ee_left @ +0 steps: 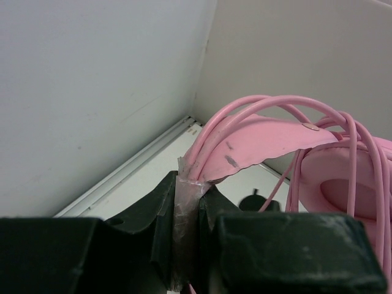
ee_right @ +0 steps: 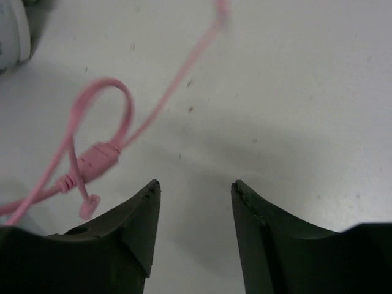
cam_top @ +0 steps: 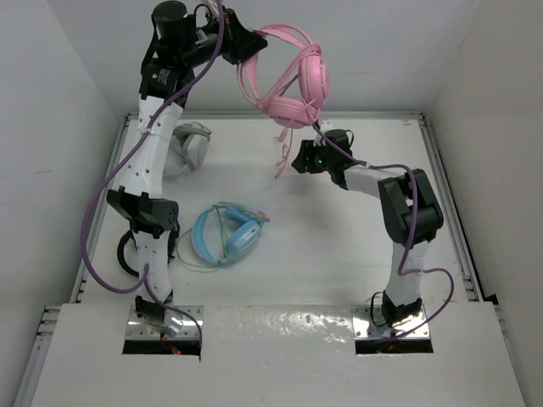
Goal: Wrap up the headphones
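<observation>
Around the blue headphones (cam_top: 225,236) the white bench (cam_top: 339,254) spreads widest to the right, with white walls (cam_top: 76,102) closing it in on the left, right and back. Up beyond the blue headphones, the pink headphones (cam_top: 297,80) hang off the bench. Their headband is clamped in the left pincer (cam_top: 240,47) and their cable is looped over them. Grey headphones (cam_top: 191,146) lie behind the blue pair. To the right of the blue pair, the right pincer (cam_top: 299,161) stands part-open, gripping nothing, and the cable's plug end (ee_right: 92,160) dangles just beside it.

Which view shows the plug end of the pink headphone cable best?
Right wrist: the plug and its looped cable hang close, slightly blurred. Top external shows only a tiny dangling tip. Left wrist shows cable turns over the headband, no plug.
</observation>
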Robot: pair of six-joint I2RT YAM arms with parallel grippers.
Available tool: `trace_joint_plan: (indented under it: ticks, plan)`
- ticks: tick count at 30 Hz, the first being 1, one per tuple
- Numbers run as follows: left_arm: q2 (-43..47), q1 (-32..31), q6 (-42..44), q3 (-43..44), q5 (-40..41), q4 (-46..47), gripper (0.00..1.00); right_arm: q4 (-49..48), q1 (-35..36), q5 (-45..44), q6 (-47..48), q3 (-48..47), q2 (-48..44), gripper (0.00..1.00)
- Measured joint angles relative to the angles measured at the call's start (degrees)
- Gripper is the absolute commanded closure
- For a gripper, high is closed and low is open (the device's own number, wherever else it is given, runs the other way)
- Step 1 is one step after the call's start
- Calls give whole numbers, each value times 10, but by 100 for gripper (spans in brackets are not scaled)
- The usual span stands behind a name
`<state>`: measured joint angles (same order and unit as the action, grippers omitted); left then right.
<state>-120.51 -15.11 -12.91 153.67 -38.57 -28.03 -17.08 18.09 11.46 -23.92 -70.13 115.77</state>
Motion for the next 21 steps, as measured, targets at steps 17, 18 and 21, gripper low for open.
trace_joint_plan:
  ticks: [17,18,21]
  plan:
    - [0,16,10,0,31,-12,100,-153,-7,141,49,164,-217,25]
    - [0,16,10,0,32,-11,100,-165,-7,144,47,155,-205,25]
    - [0,16,10,0,33,-11,100,-184,-7,147,41,114,-161,27]
